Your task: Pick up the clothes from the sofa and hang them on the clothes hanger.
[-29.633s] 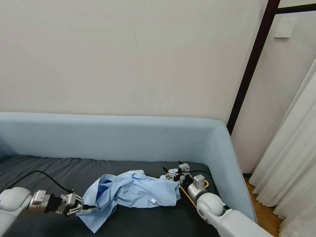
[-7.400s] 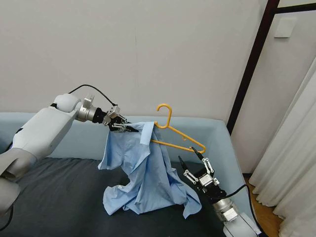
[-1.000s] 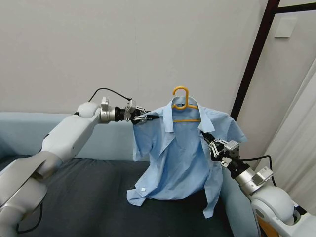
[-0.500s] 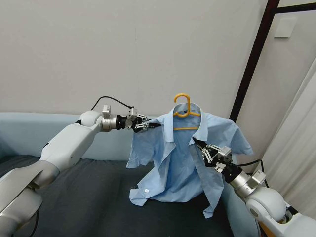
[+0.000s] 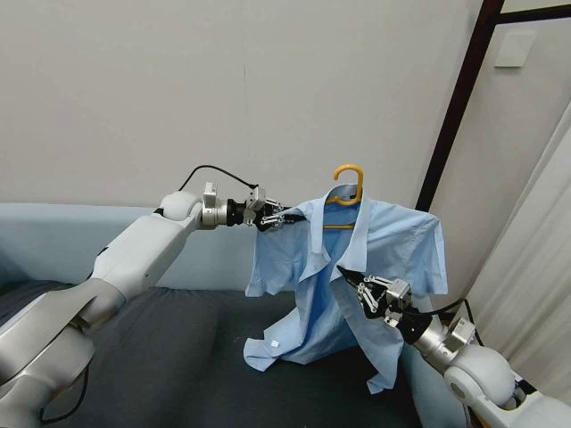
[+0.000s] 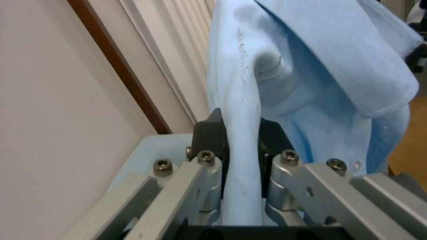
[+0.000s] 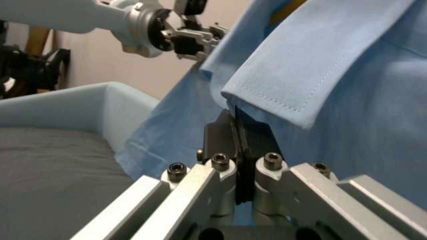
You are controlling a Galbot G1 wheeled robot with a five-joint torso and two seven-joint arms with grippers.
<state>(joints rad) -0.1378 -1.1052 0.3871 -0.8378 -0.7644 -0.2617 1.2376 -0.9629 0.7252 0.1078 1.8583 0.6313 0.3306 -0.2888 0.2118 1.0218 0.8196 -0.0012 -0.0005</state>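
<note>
A light blue shirt (image 5: 357, 267) hangs spread over an orange hanger (image 5: 346, 185), held in the air above the sofa's right end. My left gripper (image 5: 278, 219) is shut on the shirt's shoulder fabric (image 6: 243, 150) at the left of the collar. Lower down, my right gripper (image 5: 350, 283) is shut on the shirt's front edge (image 7: 235, 120) below the collar. The left gripper (image 7: 193, 42) shows in the right wrist view beyond the cloth. The shirt's hem trails close to the seat.
The sofa has a dark grey seat (image 5: 161, 357) and a pale blue back (image 5: 71, 241). A dark door frame (image 5: 455, 107) and white curtains (image 5: 535, 294) stand at the right. A plain wall lies behind.
The left gripper has lifted the shirt off the seat. The right gripper has risen to the shirt's front.
</note>
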